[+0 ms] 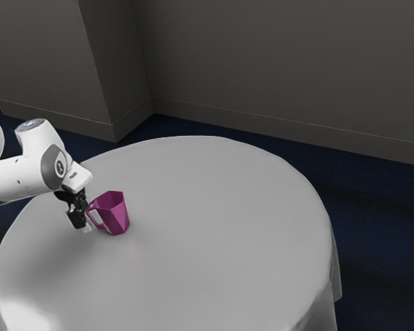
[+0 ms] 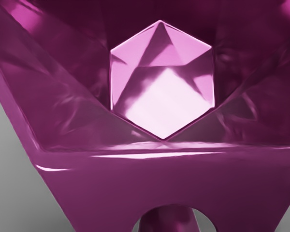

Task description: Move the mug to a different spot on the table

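Observation:
A magenta faceted mug (image 1: 113, 212) stands on the round white table (image 1: 214, 227), toward the exterior view's left. Its handle (image 1: 93, 218) points at the arm. My black gripper (image 1: 79, 219) hangs low over the table right at that handle, and its fingers look closed on it from two sides. The wrist view looks straight down into the mug (image 2: 162, 79), showing its pale hexagonal bottom, with the handle (image 2: 166, 220) directly under my hand. The mug's base appears to rest on the tabletop.
The white cloth spreads wide to the exterior view's right and front of the mug. The table's rim (image 1: 328, 227) drops off to a dark blue floor. Grey walls stand behind.

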